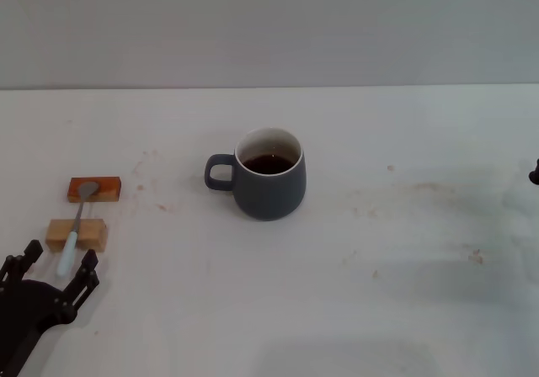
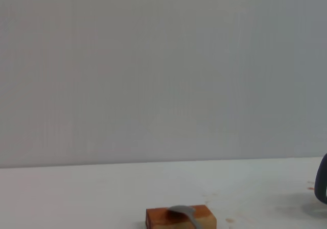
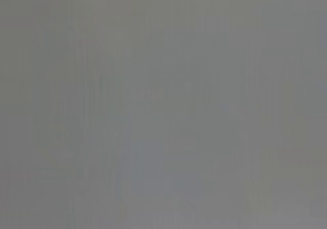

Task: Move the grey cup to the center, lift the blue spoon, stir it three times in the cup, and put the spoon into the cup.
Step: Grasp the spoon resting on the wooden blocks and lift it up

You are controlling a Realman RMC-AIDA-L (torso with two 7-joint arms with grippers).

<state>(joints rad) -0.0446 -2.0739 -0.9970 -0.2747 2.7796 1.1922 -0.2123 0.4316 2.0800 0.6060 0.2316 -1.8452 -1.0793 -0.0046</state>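
- Grey cup [image 1: 269, 183] stands upright near the middle of the white table [image 1: 404, 310]; loop handle points to the robot's left; white inside, dark liquid within; nothing touches it.
- In the left wrist view only a dark sliver of the cup [image 2: 322, 183] shows at the picture's edge.
- Blue spoon [image 1: 76, 225] lies well apart from the cup, on the robot's left side of the table; its grey metal bowl rests on an orange-brown block [image 1: 94, 189], its stem crosses a tan block [image 1: 77, 235], and the pale blue handle end reaches past the tan block toward the robot.
- Left wrist view shows the spoon [image 2: 185, 213] bowl resting on the orange-brown block [image 2: 180, 219] — the rest is cut off.
- Left gripper [image 1: 57, 269] sits low at the near left corner, black fingers spread apart, one on each side of the spoon's handle tip; it grips nothing; whether a finger touches the handle cannot be told.
- Right gripper [image 1: 534, 173] — only a small dark piece at the far right edge of the head view; open or closed cannot be told; the right wrist view is plain grey.
- Faint brownish stains mark the table around the cup.
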